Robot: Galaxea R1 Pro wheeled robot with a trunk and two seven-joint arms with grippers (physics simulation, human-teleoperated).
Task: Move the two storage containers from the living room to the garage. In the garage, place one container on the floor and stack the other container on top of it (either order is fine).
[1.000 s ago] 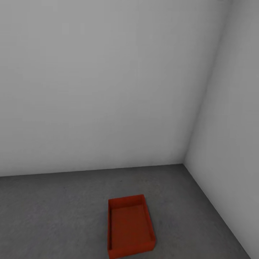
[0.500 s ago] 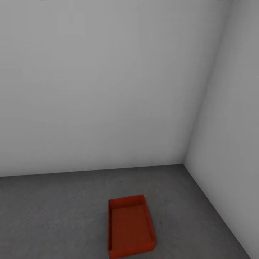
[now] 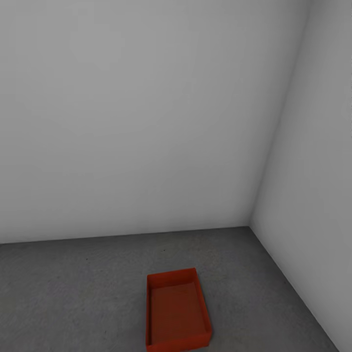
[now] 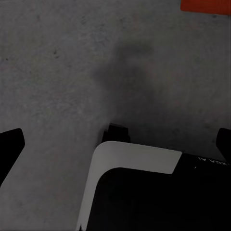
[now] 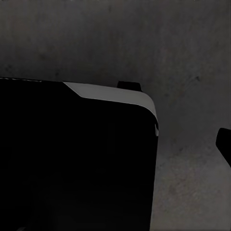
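One orange-red storage container point(image 3: 177, 313) stands upright and empty on the garage's dark grey concrete floor point(image 3: 73, 293), near the corner of two pale walls. A corner of this container point(image 4: 204, 5) also shows in the left wrist view. My left gripper point(image 4: 115, 149) hangs open over the floor, its black fingertips point(image 4: 10, 149) wide apart with nothing between them. My right gripper point(image 5: 115, 149) is also over the floor, with one fingertip point(image 5: 224, 144) far out at the picture's edge and nothing held.
The plain grey back wall point(image 3: 146, 122) and right wall point(image 3: 313, 195) meet just behind and to the right of the container. My own dark base with its white trim point(image 4: 139, 161) sits below both wrists point(image 5: 72, 159). Open floor lies to the container's left.
The whole head view has shifted down slightly, so the camera has moved. The container stays where it was on the floor.
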